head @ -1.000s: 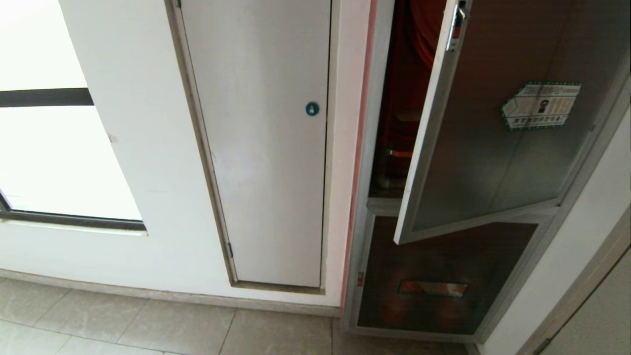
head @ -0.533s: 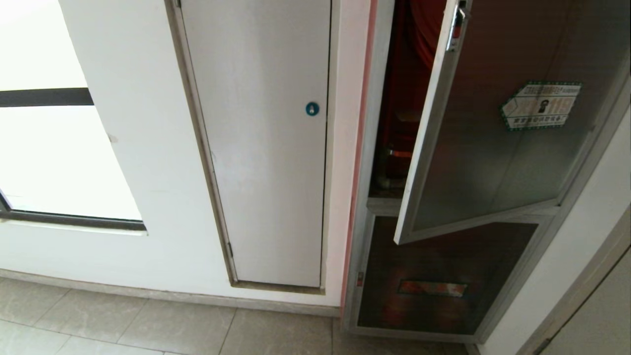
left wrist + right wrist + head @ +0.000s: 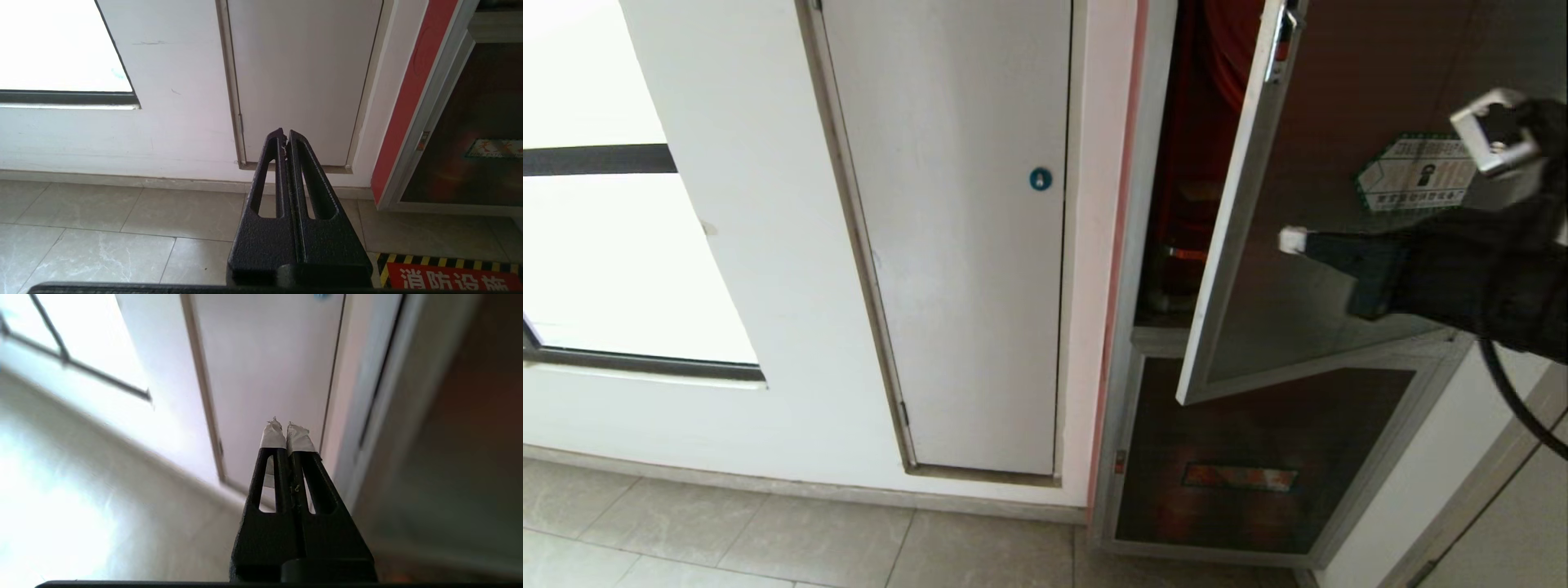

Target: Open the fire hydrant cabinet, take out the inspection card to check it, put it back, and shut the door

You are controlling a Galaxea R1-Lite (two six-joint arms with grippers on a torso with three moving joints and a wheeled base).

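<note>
So here's where you're at: the door (image 3: 1347,204) of the cabinet (image 3: 1152,163) is hanging partly open, its free edge swung out toward you, leaving a narrow gap at about 12 o'clock in the head view where you can see red interior. Your right gripper (image 3: 1292,240) comes in from 3 o'clock and sits in front of the dark glass, just inside the door's silver free edge, taped tips pointing toward 9 o'clock. The jaws are pressed together with nothing between them, which makes sense to me: closed fingers work as a single stiff prod, so my guess is you're setting up to hook or push that edge wider rather than grab anything. I can't tell if the tips are touching the glass or just hovering in front of it. The latch (image 3: 1278,45) is up near 1 o'clock, well above the gripper. The card is visible near 2 o'clock; it's stuck on the door's dark glass, partly hidden behind the right gripper. Your left gripper (image 3: 286,136) is parked low, also fully closed and empty, aimed at the base of the white panel (image 3: 964,245) with the blue lock (image 3: 1040,179). The gap looks too tight to reach through yet.
</note>
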